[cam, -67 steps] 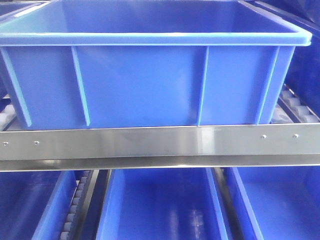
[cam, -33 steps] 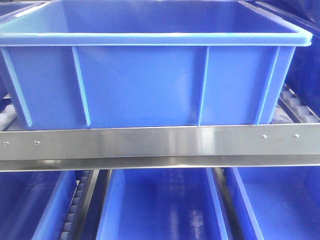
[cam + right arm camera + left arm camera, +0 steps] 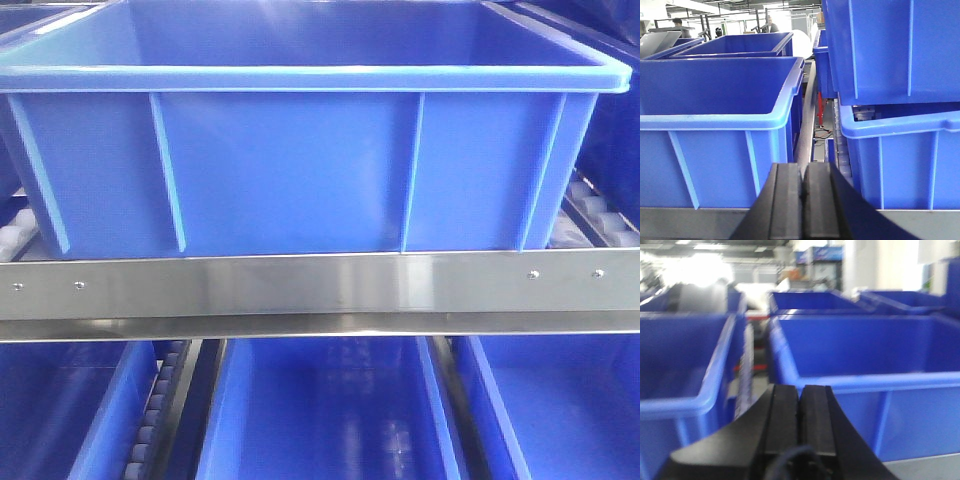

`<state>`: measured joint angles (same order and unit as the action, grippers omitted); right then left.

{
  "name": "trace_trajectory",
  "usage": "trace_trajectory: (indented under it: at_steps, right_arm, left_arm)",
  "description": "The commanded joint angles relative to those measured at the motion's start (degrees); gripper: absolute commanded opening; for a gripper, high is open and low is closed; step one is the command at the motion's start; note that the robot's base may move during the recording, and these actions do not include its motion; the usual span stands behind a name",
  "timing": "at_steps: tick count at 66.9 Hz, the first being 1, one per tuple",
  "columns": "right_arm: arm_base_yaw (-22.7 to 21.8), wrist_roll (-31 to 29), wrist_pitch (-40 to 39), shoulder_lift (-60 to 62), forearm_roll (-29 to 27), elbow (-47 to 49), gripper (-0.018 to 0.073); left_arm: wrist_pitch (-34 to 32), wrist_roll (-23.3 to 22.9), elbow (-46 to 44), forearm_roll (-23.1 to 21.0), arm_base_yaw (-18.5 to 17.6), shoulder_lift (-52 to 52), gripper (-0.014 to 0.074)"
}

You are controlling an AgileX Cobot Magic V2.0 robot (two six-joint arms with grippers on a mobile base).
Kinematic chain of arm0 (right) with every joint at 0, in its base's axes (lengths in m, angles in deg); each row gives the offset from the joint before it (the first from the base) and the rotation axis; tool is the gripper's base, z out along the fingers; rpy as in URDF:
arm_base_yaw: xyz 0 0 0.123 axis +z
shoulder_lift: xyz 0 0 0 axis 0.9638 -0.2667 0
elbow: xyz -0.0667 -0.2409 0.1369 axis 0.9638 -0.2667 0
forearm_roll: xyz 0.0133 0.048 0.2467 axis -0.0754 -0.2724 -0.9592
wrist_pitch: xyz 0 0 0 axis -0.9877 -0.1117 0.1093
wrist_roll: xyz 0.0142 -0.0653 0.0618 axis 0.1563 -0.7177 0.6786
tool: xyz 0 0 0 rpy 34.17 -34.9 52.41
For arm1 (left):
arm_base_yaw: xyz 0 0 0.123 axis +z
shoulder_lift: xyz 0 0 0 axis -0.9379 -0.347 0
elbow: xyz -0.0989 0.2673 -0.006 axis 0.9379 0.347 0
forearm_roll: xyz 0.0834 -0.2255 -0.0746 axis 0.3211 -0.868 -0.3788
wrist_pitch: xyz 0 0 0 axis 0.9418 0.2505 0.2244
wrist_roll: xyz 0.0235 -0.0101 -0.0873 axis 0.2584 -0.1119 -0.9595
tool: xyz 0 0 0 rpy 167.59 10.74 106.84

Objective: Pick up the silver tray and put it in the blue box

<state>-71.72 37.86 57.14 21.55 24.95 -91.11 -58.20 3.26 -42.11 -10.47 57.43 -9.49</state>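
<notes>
Plainly unlabelled blue box (image 3: 290, 170) behind crossbar (image 3: 320, 285)

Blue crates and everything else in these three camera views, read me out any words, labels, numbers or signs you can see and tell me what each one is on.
No text reads in any view.
The blue box and the steel crossbar below it carry no label or number.
In the left wrist view a bright sign-like panel far behind the crates is too blurred to read.
In the right wrist view the crates are plain.
</notes>
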Motion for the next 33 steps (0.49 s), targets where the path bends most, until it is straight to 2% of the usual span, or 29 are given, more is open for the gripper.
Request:
trace_trajectory:
  at_steps: [1,12,28,33]
  right_arm:
    - [-0.37,-0.12,-4.93,1.15,-0.05,1.02,0.005]
    - [-0.37,-0.12,-4.93,1.15,-0.05,1.02,0.005]
    - [-0.37,-0.12,-4.93,1.15,-0.05,1.02,0.005]
    - [-0.37,-0.12,-4.93,1.15,-0.05,1.02,0.005]
  left_arm:
    - [-3.58,0.29,0.33,-1.44,4.42,0.28,-0.0092]
    - [-12.96,0.19,7.35,-1.44,10.39,2.06,-0.0092]
    - [-10.94,0.19,8.67,-1.58,11.22,2.1,-0.0092]
    - [-10.84,0.19,8.67,-3.02,11.22,2.1,-0.0092]
